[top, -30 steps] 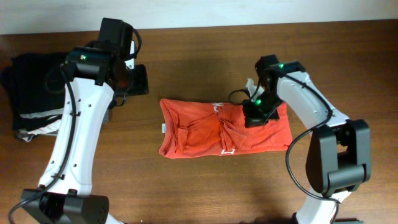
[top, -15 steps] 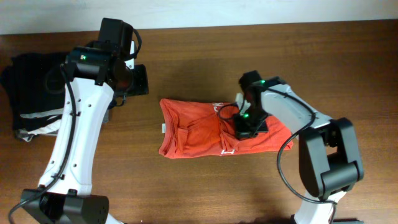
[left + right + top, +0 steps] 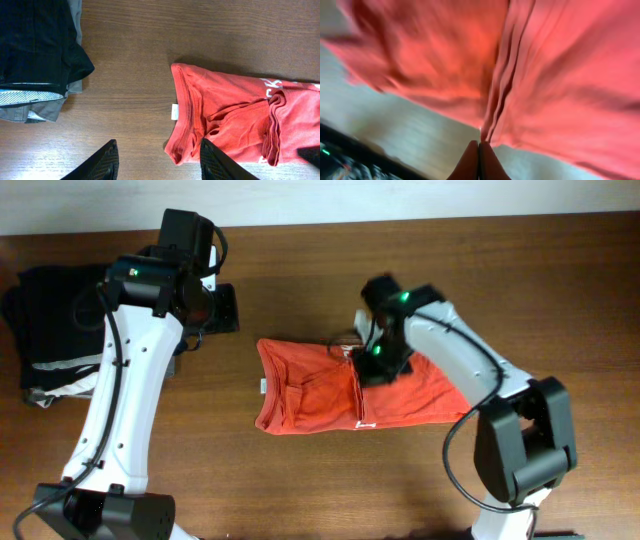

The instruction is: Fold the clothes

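- The shirt (image 3: 310, 395) lies crumpled in a long strip on the tabletop (image 3: 300, 270). The right pincer (image 3: 372, 362) sits over its bunched middle.
- The right wrist view is blurred. The fingers (image 3: 470, 162) are pressed together and a ridge of cloth runs below their tips, but I judge it is shut above the shirt, holding nothing.
- The left pincer (image 3: 159, 162) is spread and holds nothing. The shirt's end lies ahead of it, to its right. The dark pile (image 3: 35, 45) lies ahead, to its left.
- The step in hand seems to be drawing the bunched middle out, so that the shirt becomes flat for folding.
- To do it well, first pinch a fold, lift only a little, pull slowly along the strip, and hold the pinch firm.
- The cloth may slide as a whole. The left pincer could press the shirt's end down, well away from the dark pile.
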